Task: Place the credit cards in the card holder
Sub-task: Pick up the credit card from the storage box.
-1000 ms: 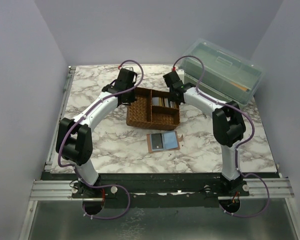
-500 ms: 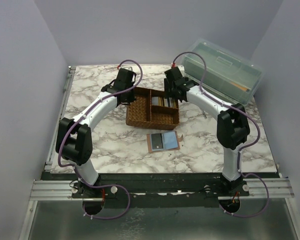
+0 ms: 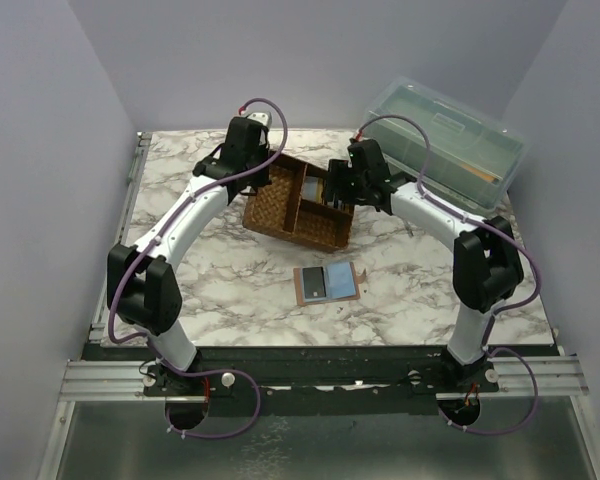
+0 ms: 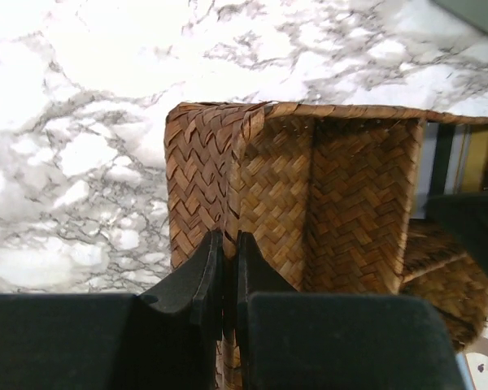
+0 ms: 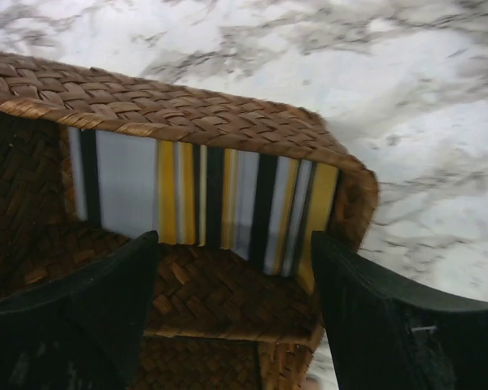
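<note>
The woven tray (image 3: 280, 205) has swung round! Pinched by its wall in the left pincer (image 4: 225, 268), it has risen toward the back left of the bench (image 3: 180, 290) and now hangs skewed. The left arm has reached further back with it. The right pincer (image 5: 232, 244) has spread its jaws wide and moved in over the credit cards (image 5: 195, 199), its elbow swinging outward.

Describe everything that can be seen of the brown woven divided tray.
The brown woven divided tray is rectangular, of herringbone-plaited strips like wicker, with inner dividers. It is held askew above the white marble table. The left end effector is shut on its wall near a corner. Thin grey and yellow cards stand on edge in one compartment, with the open right end effector poised over that compartment.
</note>
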{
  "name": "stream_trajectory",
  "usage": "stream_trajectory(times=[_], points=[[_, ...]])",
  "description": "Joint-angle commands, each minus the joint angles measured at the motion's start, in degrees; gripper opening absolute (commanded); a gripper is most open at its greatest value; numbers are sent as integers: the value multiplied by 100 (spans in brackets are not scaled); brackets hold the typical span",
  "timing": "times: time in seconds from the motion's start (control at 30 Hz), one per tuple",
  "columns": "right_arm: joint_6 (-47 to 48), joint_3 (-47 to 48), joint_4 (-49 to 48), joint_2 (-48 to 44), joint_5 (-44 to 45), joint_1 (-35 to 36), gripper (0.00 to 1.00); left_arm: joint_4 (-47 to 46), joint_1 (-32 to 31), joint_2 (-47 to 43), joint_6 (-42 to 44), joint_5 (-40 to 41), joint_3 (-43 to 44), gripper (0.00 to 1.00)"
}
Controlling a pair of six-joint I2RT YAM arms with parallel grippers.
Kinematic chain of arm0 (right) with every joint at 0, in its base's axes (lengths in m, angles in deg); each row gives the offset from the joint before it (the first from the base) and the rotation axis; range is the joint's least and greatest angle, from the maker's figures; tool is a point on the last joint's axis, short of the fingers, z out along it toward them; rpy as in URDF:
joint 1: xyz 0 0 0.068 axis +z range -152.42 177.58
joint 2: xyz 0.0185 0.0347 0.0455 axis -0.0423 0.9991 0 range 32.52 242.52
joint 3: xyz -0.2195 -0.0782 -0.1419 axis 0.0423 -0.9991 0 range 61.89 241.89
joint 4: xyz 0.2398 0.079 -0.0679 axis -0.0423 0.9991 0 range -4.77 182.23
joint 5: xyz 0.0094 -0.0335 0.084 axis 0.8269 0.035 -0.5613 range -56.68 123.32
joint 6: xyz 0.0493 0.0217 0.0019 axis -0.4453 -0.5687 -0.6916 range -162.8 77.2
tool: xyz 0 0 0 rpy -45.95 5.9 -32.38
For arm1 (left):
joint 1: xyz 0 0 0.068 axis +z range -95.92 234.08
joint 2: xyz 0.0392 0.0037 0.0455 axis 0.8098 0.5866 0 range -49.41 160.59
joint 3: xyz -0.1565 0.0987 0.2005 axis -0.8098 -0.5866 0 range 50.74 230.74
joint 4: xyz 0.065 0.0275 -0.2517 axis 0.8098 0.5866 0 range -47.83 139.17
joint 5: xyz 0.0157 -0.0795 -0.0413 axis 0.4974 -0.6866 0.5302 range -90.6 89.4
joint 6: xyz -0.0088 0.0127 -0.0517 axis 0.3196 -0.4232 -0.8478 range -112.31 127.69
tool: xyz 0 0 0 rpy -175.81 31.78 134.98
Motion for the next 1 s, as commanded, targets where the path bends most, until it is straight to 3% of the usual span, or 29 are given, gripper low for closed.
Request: stream_trajectory(times=[0.0, 0.13, 0.27, 0.47, 0.53, 0.67, 0.87, 0.97], points=[[-724, -531, -1160, -76, -1502, -82, 75, -419, -31, -467, 424, -310, 357, 0], [-1265, -1082, -2528, 43, -2113, -82, 73, -418, -340, -441, 1141, 26, 532, 0], [-1545, -1215, -2916, 213, -2086, -82, 73, -418, -880, -270, 1934, 832, 699, 0], [-1310, -1049, -2076, 154, -1031, -71, 72, -402, -1112, -158, 1474, 1112, 566, 0], [-1237, -1088, -1828, 112, -550, -43, 76, -413, -1114, -141, 1344, 1250, 500, 0], [-1226, -1164, -1901, 185, -284, -38, 76, -438, -1113, -103, 1139, 1191, 379, 0], [-1355, -1085, -1953, 205, -135, -38, 42, -449, -1114, -35, 1019, 1320, 292, 0], [-1264, -1080, -1833, 128, 120, -38, 33, -443, -1101, -30, 1005, 1568, 216, 0]])
